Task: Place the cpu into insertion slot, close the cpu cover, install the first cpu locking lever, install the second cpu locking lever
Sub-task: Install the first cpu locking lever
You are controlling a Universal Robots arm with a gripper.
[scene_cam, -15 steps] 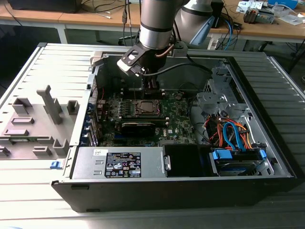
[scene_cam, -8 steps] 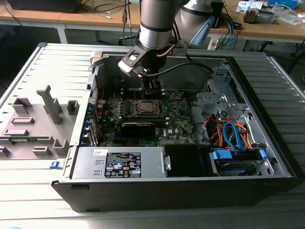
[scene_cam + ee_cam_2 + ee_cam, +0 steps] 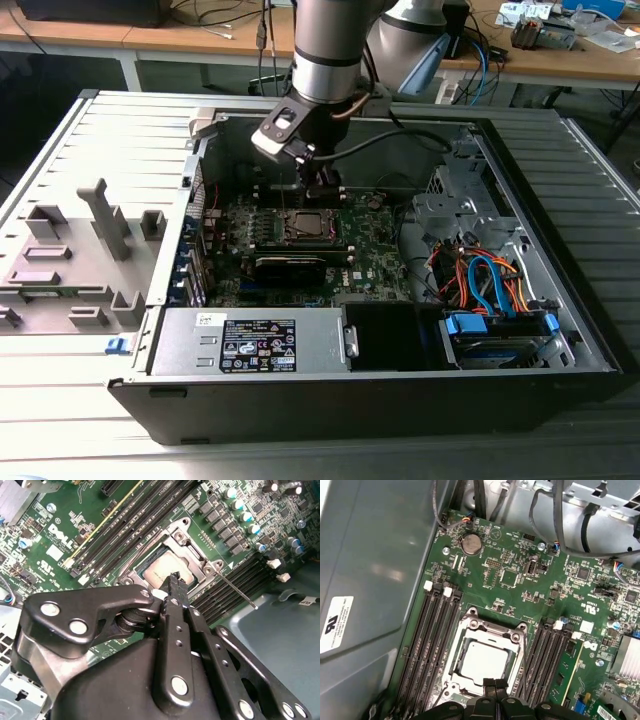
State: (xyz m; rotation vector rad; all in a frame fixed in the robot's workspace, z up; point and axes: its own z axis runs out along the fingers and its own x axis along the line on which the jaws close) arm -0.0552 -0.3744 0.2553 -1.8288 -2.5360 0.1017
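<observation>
Open black-and-silver computer case (image 3: 350, 385) lying on its side on a grey slatted table (image 3: 600, 200). The silver-and-grey robot arm (image 3: 325, 50) reaches down into it from above.

The black two-fingered gripper (image 3: 322, 190) hangs over the green motherboard (image 3: 485, 580), directly above the small square, dark-framed insertion slot (image 3: 301, 226). In both wrist views the gripper's (image 3: 495, 682) two narrow fingertips (image 3: 176, 582) are pressed together with nothing between them. They stand over one edge of the small flat square cpu (image 3: 486, 660) with the silver-grey metal top. Whether the tips touch the metal cannot be told.

The cpu (image 3: 159, 569) sits inside the insertion slot. The thin silver-grey cpu cover (image 3: 495, 630), a square metal frame with a cut-out centre, lies down around it, so the chip's top shows through the opening. In the second wrist view the cpu cover (image 3: 197, 562) carries a thin bare-metal rod, a locking lever (image 3: 235, 589). This rod runs outward from one corner and across the neighbouring long black memory slots (image 3: 427, 640), which flank the socket on two sides.

A round silver coin cell (image 3: 471, 544) sits on the board, well apart from the socket. In the exterior view, a silver power supply box (image 3: 200, 345) with a black label fills the near side of the case. Blue and orange cables (image 3: 490, 280) lie at the exterior view's right.
</observation>
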